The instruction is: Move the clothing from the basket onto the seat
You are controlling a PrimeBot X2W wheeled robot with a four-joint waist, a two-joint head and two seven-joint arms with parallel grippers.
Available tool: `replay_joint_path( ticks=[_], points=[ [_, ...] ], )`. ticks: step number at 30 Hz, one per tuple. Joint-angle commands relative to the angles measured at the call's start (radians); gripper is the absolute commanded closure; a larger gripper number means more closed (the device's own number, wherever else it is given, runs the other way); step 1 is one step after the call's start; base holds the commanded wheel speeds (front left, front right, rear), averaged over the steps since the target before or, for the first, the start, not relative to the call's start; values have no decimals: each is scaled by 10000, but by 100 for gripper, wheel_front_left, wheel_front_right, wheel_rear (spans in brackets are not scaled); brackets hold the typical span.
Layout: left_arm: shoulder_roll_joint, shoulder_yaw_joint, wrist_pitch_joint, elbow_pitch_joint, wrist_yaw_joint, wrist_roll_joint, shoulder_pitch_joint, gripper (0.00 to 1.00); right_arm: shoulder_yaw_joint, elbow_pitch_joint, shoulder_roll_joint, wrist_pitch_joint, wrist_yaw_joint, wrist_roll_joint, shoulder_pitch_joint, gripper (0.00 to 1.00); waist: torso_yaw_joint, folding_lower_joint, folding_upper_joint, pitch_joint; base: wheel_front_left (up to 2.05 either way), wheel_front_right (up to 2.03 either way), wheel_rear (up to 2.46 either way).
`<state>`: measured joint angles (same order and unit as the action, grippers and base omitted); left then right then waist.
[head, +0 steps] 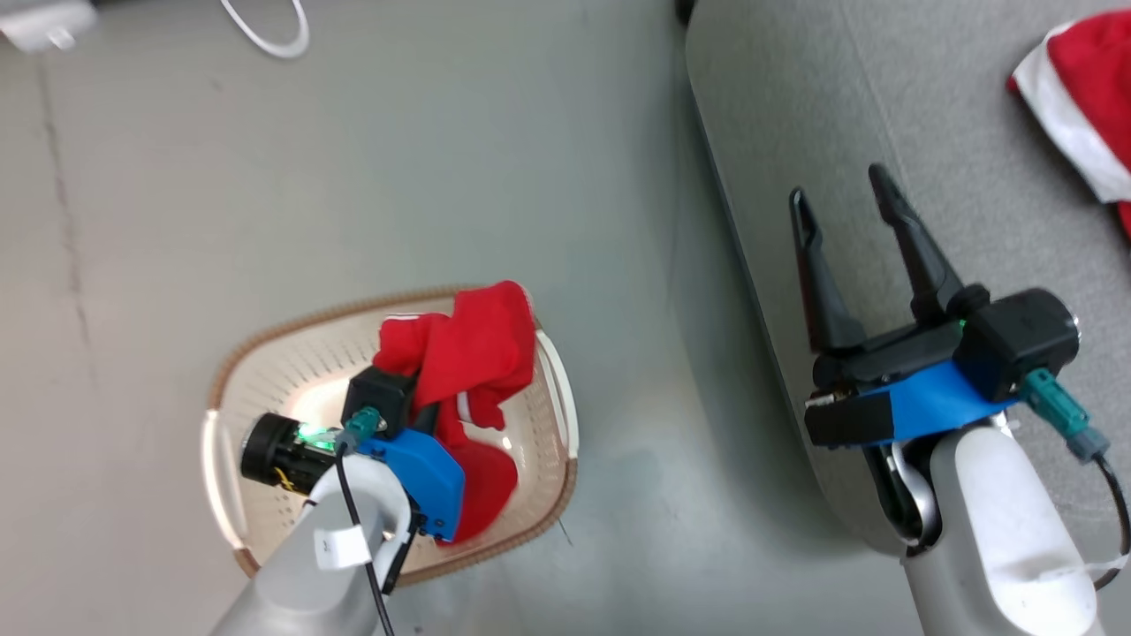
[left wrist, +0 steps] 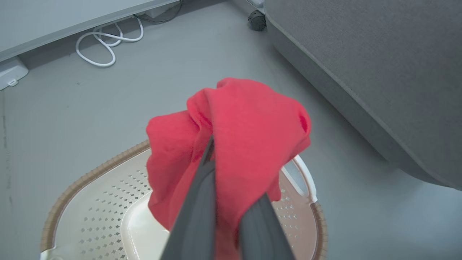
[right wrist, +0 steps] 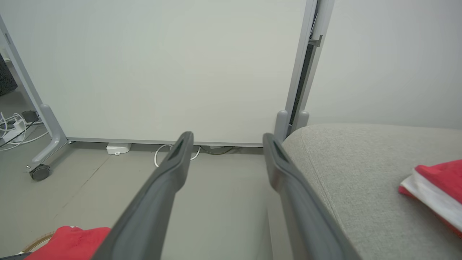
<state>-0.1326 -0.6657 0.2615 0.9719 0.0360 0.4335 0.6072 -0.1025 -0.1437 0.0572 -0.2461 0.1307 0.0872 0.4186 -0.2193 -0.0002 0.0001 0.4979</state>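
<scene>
Now | my left pincer (left wrist: 231, 169) clamps a bright red soft garment (left wrist: 245, 126) held over the cream perforated plastic basket (head: 292, 322), lower left, ready to carry | my right pincer (head: 839, 187) spread empty over the grey upholstered seat (head: 884, 106) | second garment (head: 1087, 97) there, upper right

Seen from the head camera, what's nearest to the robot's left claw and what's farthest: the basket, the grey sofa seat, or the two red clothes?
From the left gripper, head view:
1. The red garment, pinched in its fingers.
2. The basket, just below it.
3. The seat, off to the right.
4. The other red garment, lying far right on the seat.
</scene>
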Motion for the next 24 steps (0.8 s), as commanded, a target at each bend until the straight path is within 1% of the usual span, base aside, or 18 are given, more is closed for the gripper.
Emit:
replay_joint_path(
  ticks=[1, 7, 13, 19, 24],
  points=[
    [63, 91, 48, -264, 39, -79, -287, 100, -24, -55, 76, 77, 1, -25, -249, 0, 553, 2, -1, -1286, 0, 0, 0],
    [349, 400, 50, -1045, 351, -87, -980, 100, -20, -128, 131, 395, 1, 121, -888, 0, 926, 2, -1, -2676, 0, 0, 0],
    [615, 429, 50, -1498, 600, -114, -1223, 100, 71, -70, 115, 689, 1, 187, -1562, 0, 1346, 2, -1, -3712, 0, 0, 0],
    [761, 14, 51, -1687, 797, -143, -862, 100, 96, 22, 36, 918, 1, 258, -2117, 0, 1684, 2, -1, -4312, 0, 0, 0],
    [807, -694, -107, -1594, 918, 78, -239, 100, 117, 95, -14, 1026, 1, 306, -2397, 0, 1875, 2, -1, -4548, 0, 0, 0]
  ],
)
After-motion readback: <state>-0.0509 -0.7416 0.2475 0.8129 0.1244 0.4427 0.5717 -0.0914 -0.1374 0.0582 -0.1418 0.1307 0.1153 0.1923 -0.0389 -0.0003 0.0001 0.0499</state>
